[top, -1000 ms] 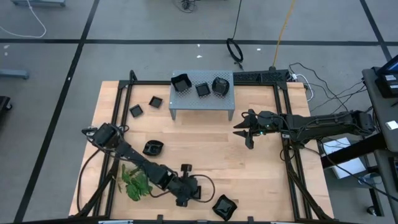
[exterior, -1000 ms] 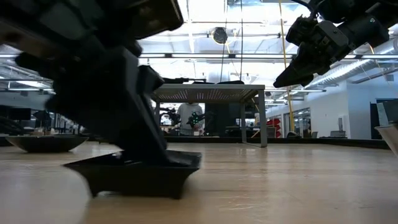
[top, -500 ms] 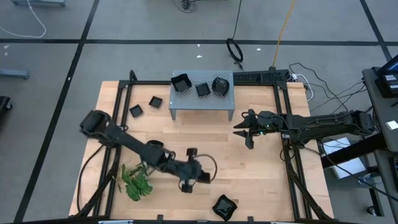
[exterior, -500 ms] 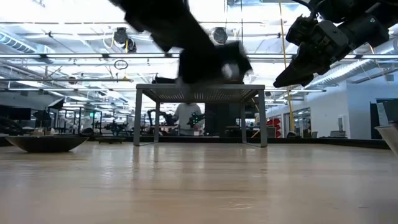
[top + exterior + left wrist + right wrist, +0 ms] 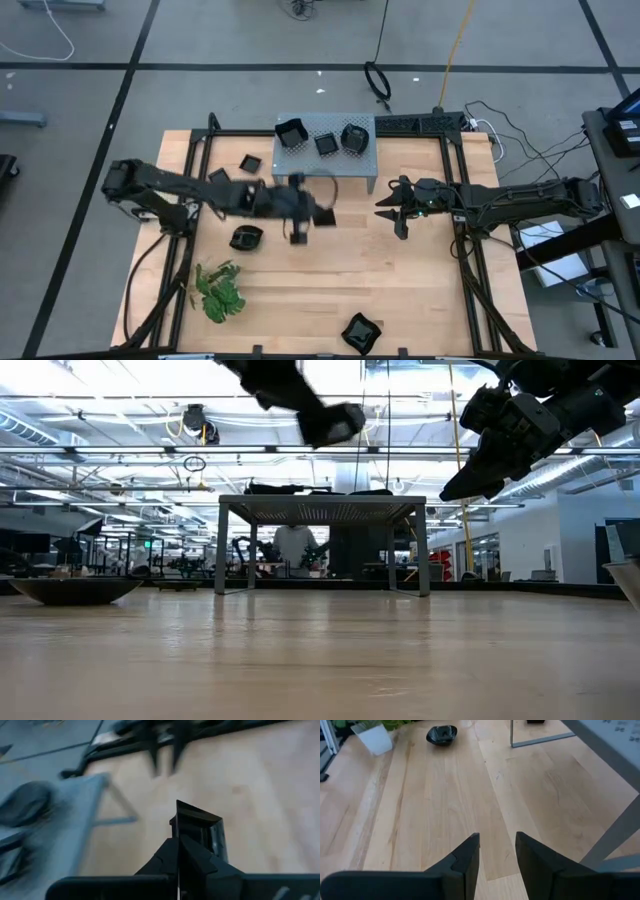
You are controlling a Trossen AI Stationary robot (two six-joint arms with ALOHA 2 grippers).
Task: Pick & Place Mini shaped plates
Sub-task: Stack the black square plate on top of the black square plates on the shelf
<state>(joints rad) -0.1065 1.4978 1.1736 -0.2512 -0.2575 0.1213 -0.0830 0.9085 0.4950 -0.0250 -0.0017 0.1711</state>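
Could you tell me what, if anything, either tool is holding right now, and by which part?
The left tool holds a small square black plate by its rim, pinched at one edge, lifted near the stand. The right tool is open and empty.

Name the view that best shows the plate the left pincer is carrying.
Left wrist view: the square plate fills its centre, clamped edge-on in the left pincer. The high view shows a dark blur beside the stand; the low view shows a raised smear; the right wrist view misses it.

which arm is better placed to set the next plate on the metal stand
Left, probably. The left gripper is shut on a square black plate and hangs beside the stand. The right gripper is open and holds nothing, off to the stand's other side.
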